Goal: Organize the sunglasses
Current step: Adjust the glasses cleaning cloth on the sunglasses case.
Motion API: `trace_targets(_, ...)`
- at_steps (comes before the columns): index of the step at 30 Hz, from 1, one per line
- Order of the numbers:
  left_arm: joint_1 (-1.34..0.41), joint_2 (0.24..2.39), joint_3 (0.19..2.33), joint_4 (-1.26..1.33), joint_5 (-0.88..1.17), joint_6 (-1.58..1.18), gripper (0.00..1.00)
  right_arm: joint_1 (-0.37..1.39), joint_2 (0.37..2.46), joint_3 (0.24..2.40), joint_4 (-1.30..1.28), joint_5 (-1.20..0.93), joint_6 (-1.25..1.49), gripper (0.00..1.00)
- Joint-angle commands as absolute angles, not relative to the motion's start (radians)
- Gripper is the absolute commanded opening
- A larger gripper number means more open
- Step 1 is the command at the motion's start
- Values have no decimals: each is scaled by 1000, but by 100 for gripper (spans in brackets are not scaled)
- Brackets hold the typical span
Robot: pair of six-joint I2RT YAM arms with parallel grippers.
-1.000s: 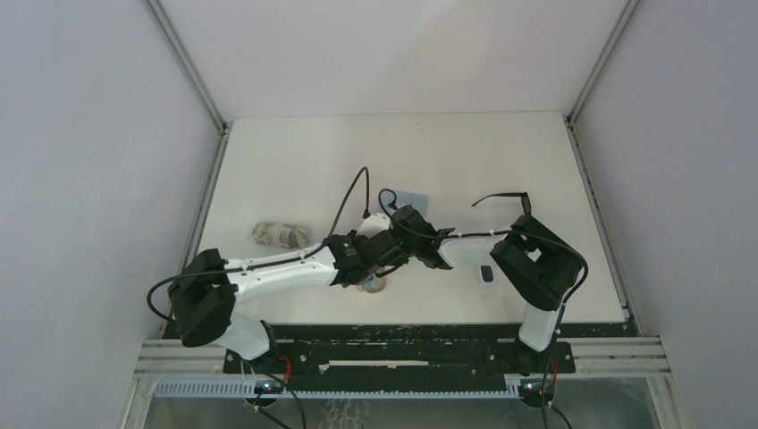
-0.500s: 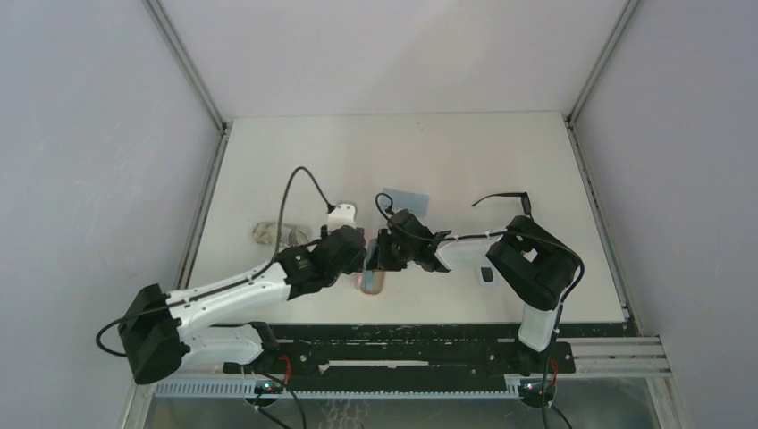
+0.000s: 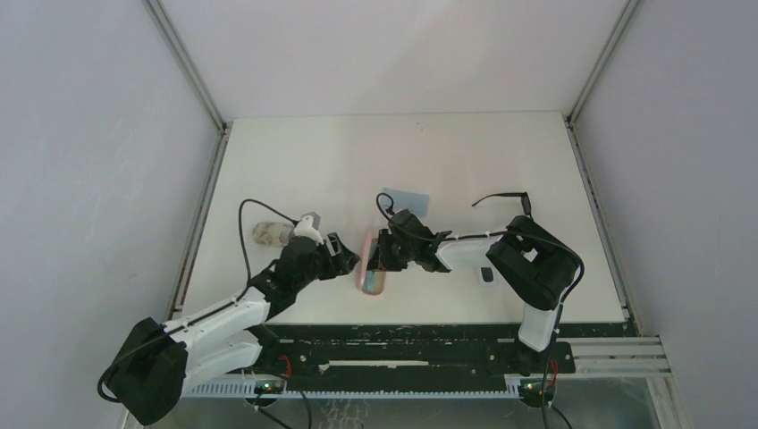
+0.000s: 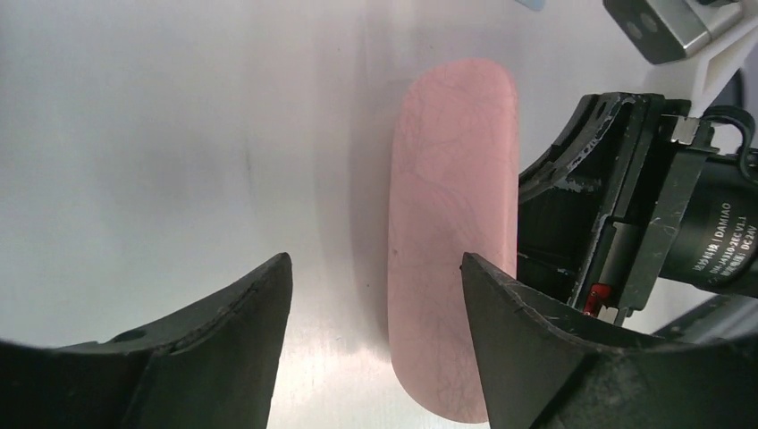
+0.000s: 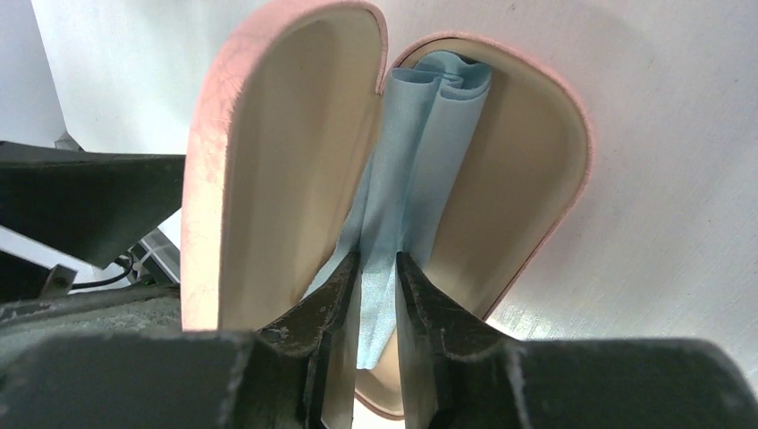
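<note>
Within the last second the left gripper (image 3: 345, 258) has been drawn back from the pink case (image 3: 368, 270) and its jaws spread wide. Nothing is held by it, and the lid is left standing open just beside it. A folded light-blue cloth (image 5: 420, 152) is pinched between the nearly closed fingers of the right gripper (image 5: 377, 268), inside the case's shell. The cloth's packing is judged almost done. The sunglasses (image 3: 506, 198) remain to be fetched, lying well apart toward the right of the table (image 3: 313, 161).
</note>
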State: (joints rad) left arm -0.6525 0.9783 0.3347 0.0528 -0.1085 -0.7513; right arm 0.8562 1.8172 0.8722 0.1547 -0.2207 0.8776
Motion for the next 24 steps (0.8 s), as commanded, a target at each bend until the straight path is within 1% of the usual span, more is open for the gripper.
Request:
trace_targets(1, -583, 945, 234, 391, 78, -825, 75, 850, 1811, 862, 173, -228, 876, 20)
trace_targets(7, -547, 901, 163, 497, 100, -859, 77, 845, 1812, 862, 172, -235, 873, 20)
trace_targets(12, -529, 901, 136, 566, 146, -849, 86, 842, 1809, 862, 168, -238, 867, 19)
trace_targets(14, -526, 937, 139, 595, 176, -842, 89, 841, 1811, 862, 169, -241, 865, 19)
trace_targets(17, -513, 1024, 134, 667, 226, -856, 91, 839, 1808, 863, 166, -242, 864, 20)
trace_targets(20, -492, 1126, 111, 831, 299, -899, 93, 838, 1806, 862, 163, -242, 861, 20)
trace_targets(24, -462, 1275, 96, 996, 347, -946, 94, 836, 1805, 863, 157, -241, 857, 19)
